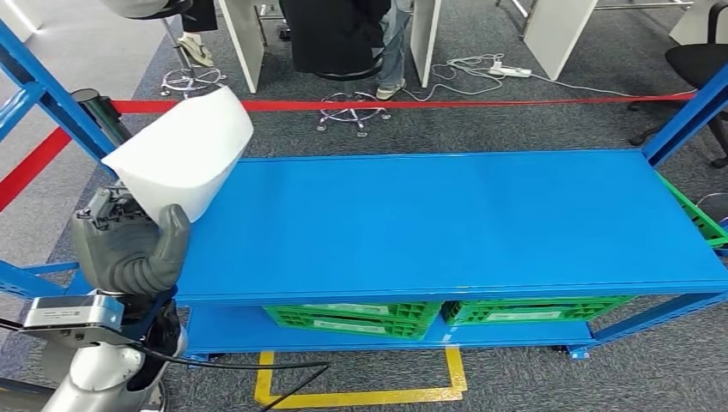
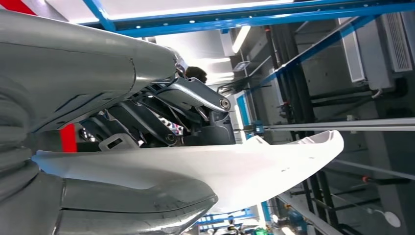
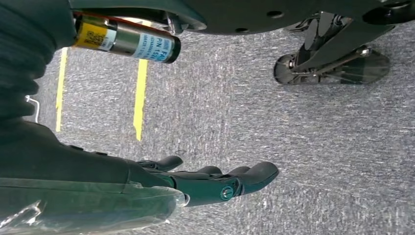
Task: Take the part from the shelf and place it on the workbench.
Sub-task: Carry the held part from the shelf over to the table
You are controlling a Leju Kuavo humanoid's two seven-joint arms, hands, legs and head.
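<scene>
The part is a white curved shell, raised at the left end of the blue shelf top. My left hand grips its lower edge, thumb pressed against the front face. In the left wrist view the same white part lies between the thick grey thumb and the darker fingers. My right hand hangs by my side above grey carpet, fingers stretched out and holding nothing.
Two green crates sit on the lower shelf. Blue uprights frame the rack's left and right ends. Red tape runs behind the rack, with chair bases and a seated person's legs beyond. Yellow floor marks lie below.
</scene>
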